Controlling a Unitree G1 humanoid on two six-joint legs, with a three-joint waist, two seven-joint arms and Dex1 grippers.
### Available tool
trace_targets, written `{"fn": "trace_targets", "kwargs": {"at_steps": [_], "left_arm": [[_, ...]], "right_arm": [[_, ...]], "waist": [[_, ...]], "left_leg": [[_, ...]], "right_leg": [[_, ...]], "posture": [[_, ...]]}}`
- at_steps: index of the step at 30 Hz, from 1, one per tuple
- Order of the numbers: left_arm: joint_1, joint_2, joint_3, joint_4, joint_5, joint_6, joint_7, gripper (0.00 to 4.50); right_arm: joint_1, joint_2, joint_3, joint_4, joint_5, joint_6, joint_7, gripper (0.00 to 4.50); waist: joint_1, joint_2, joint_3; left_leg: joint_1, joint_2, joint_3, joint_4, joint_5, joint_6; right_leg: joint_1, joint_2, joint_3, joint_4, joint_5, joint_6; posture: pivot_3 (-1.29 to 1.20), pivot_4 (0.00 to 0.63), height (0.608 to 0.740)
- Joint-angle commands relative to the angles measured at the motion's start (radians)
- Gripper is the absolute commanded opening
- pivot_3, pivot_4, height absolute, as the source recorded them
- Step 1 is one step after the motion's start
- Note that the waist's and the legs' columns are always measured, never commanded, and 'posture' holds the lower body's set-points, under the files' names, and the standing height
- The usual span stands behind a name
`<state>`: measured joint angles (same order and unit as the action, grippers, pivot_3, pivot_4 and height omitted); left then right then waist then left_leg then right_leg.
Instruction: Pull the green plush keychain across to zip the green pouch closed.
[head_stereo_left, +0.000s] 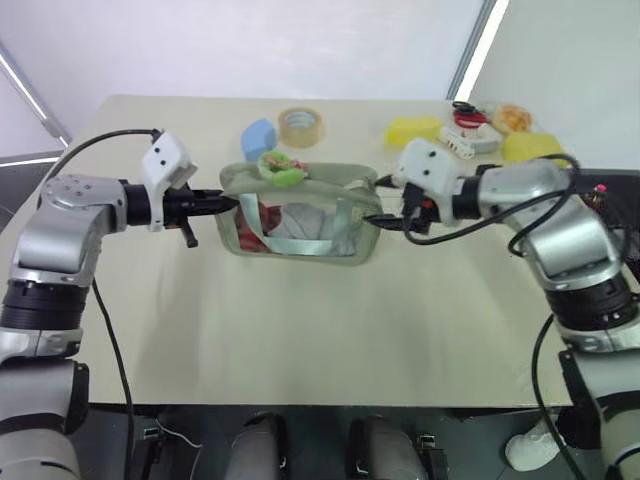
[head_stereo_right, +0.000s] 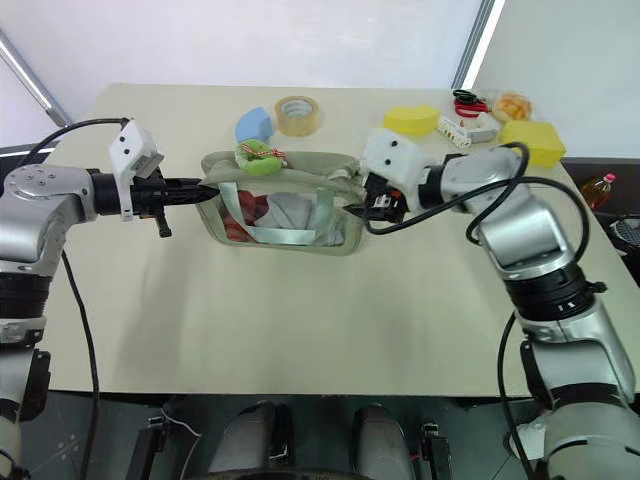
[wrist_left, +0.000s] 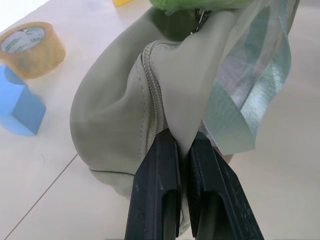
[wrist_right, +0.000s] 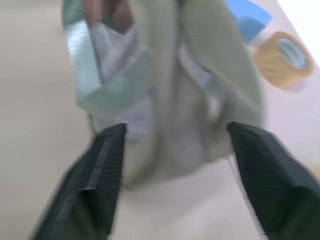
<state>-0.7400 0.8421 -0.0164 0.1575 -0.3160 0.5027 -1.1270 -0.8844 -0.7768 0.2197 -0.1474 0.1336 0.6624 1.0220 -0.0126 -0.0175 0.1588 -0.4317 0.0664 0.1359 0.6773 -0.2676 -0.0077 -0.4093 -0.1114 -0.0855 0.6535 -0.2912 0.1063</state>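
The left gripper is clamped on the soft fabric at the left end of the pouch. The fuzzy keychain sits on the zipper line near that end. The pouch's long axis runs left to right. The right gripper stands wide apart at the right end, holding nothing.

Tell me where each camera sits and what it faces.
Head views: both eyes look forward and down at the table, both arms reaching to the pouch.
Left wrist view: looks along the left gripper, shut on the pouch's end.
Right wrist view: looks along the open right gripper at the pouch's other end.
Shared: both wrist views show the tape and blue block.
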Motion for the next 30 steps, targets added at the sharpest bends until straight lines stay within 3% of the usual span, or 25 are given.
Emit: {"fn": "trace_targets", "kwargs": {"at_steps": [1, 10, 19, 22, 26, 27, 30], "left_arm": [[-0.006, 0.007, 0.019, -0.007, 0.002, -0.014, 0.000, 0.00], [-0.020, -0.007, 0.009, 0.004, 0.005, -0.020, -0.009, 0.00], [-0.019, -0.015, 0.010, -0.008, 0.006, -0.017, -0.002, 0.00], [-0.018, -0.011, 0.012, -0.006, 0.008, -0.018, -0.004, 0.00], [-0.019, -0.015, 0.011, -0.002, 0.015, -0.024, 0.001, 0.00], [-0.019, -0.017, 0.010, -0.001, 0.016, -0.025, 0.002, 0.00], [-0.020, -0.023, 0.007, 0.000, 0.017, -0.025, 0.005, 0.00]], "right_arm": [[-0.107, 0.055, -0.021, -0.007, 0.027, -0.024, -0.001, 3.17], [-0.222, 0.291, 0.073, 0.117, -0.020, -0.100, -0.069, 3.17], [-0.248, 0.393, 0.112, 0.259, -0.069, -0.183, -0.094, 3.17], [-0.258, 0.406, 0.095, 0.278, -0.064, -0.181, -0.094, 2.28], [-0.254, 0.403, 0.063, 0.256, -0.033, -0.146, -0.078, 0.23], [-0.251, 0.396, 0.058, 0.251, -0.030, -0.138, -0.074, 0.04], [-0.252, 0.375, 0.028, 0.253, -0.025, -0.112, -0.087, 0.04]], "waist": [[-0.004, 0.000, 0.000], [0.001, 0.000, 0.000], [0.001, 0.000, 0.000], [0.000, 0.000, 0.000], [0.000, 0.000, 0.000], [0.000, 0.000, 0.000], [0.000, 0.000, 0.000]], "left_leg": [[0.000, 0.000, 0.000, 0.000, 0.000, 0.000], [0.000, 0.000, 0.000, 0.001, 0.000, 0.000], [0.000, 0.000, 0.000, 0.001, 0.000, 0.000], [0.000, 0.000, 0.000, 0.001, 0.000, 0.000], [0.000, 0.000, 0.000, 0.001, 0.000, 0.000], [0.000, 0.000, 0.000, 0.001, 0.000, 0.000], [0.000, 0.000, 0.000, 0.000, 0.000, 0.000]], "right_leg": [[0.000, 0.000, 0.000, 0.000, 0.000, 0.000], [0.001, 0.000, 0.000, 0.002, 0.000, 0.000], [0.000, 0.000, 0.000, 0.003, 0.000, 0.000], [0.000, 0.000, 0.000, 0.003, 0.000, 0.000], [0.001, 0.000, 0.000, 0.003, 0.000, 0.000], [0.001, 0.000, 0.000, 0.003, 0.000, 0.000], [0.000, 0.000, 0.000, 0.003, 0.000, 0.000]], "posture": [[0.00, 0.150, 0.740], [0.00, 0.150, 0.740], [0.00, 0.150, 0.740], [0.00, 0.150, 0.740], [0.00, 0.150, 0.740], [0.00, 0.150, 0.740], [0.00, 0.150, 0.740]]}}
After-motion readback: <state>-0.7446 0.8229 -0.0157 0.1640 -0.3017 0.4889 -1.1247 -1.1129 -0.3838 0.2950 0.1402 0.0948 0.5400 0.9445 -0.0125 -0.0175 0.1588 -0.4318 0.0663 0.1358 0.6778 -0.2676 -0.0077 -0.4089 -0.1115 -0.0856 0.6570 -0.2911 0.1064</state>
